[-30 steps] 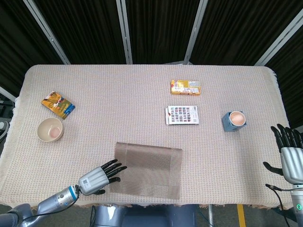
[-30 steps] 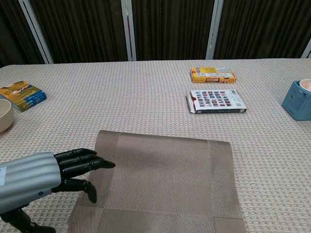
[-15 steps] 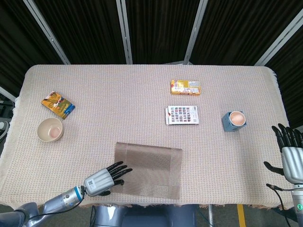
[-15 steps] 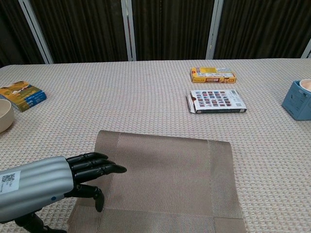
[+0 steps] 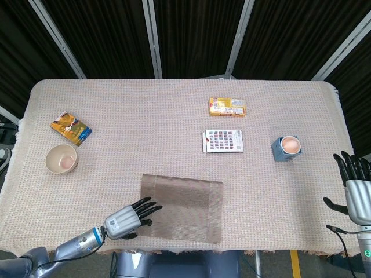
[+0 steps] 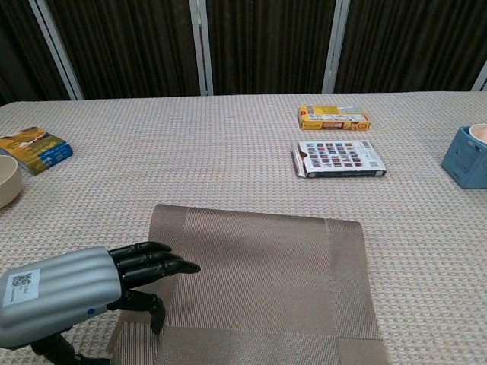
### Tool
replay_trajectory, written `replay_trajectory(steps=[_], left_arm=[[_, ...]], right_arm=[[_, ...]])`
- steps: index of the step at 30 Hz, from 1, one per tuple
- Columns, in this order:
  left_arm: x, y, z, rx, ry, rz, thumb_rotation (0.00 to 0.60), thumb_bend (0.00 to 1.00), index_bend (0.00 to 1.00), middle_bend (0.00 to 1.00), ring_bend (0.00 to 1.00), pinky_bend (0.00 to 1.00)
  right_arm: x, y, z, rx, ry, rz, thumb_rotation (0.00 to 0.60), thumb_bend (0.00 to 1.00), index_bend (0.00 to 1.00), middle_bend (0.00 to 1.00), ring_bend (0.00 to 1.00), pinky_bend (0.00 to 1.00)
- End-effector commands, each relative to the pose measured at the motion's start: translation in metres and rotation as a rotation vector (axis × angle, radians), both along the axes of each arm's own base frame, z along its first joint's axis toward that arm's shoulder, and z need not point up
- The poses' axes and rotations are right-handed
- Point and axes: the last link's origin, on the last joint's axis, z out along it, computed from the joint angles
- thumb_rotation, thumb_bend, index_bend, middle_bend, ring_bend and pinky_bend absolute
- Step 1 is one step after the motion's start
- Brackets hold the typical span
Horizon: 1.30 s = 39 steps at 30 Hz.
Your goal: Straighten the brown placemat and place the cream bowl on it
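Observation:
The brown placemat (image 5: 185, 207) (image 6: 259, 281) lies near the table's front edge, slightly skewed, its far edge sloping down to the right. My left hand (image 5: 128, 215) (image 6: 84, 285) reaches over the mat's near left corner, fingers stretched out and apart, holding nothing; whether the fingertips touch the mat I cannot tell. The cream bowl (image 5: 61, 158) (image 6: 6, 181) stands at the left side of the table, well away from the mat. My right hand (image 5: 356, 188) hangs off the table's right edge, fingers spread and empty; only the head view shows it.
A blue-yellow packet (image 5: 71, 128) (image 6: 34, 148) lies behind the bowl. A yellow box (image 5: 226, 107) (image 6: 333, 117) and a patterned card box (image 5: 222, 141) (image 6: 338, 159) sit at centre right. A blue cup (image 5: 286, 148) (image 6: 467, 156) stands at right.
My left hand has moved slightly to the right over the mat's left corner. The mat, the bowl and the right hand have stayed put.

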Motion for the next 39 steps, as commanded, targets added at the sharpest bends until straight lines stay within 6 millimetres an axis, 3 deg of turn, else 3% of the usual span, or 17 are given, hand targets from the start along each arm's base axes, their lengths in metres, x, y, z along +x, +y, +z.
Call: replay_trajectory(steps=[1, 10, 31, 39], left_arm=[[0.0005, -0.0001, -0.0007, -0.001, -0.001, -0.001, 0.600, 0.24, 0.41, 0.00, 0.00, 0.00], [0.0000, -0.0006, -0.0030, -0.007, 0.003, 0.008, 0.600, 0.35, 0.42, 0.00, 0.00, 0.00], [0.0048, -0.0024, -0.0025, -0.022, -0.015, 0.023, 0.600, 0.39, 0.43, 0.00, 0.00, 0.00], [0.0043, -0.0015, -0.0044, -0.027, -0.014, 0.043, 0.600, 0.47, 0.46, 0.00, 0.00, 0.00]], right_arm=[[0.0000, -0.0001, 0.0000, 0.000, 0.000, 0.000, 0.600, 0.00, 0.00, 0.00, 0.00, 0.00], [-0.0003, 0.0000, 0.0009, -0.002, 0.000, 0.000, 0.600, 0.00, 0.00, 0.00, 0.00, 0.00], [0.0004, 0.0006, 0.0004, -0.001, 0.001, 0.000, 0.600, 0.00, 0.00, 0.00, 0.00, 0.00], [0.0001, 0.0005, 0.0004, 0.001, 0.001, -0.001, 0.600, 0.00, 0.00, 0.00, 0.00, 0.00]])
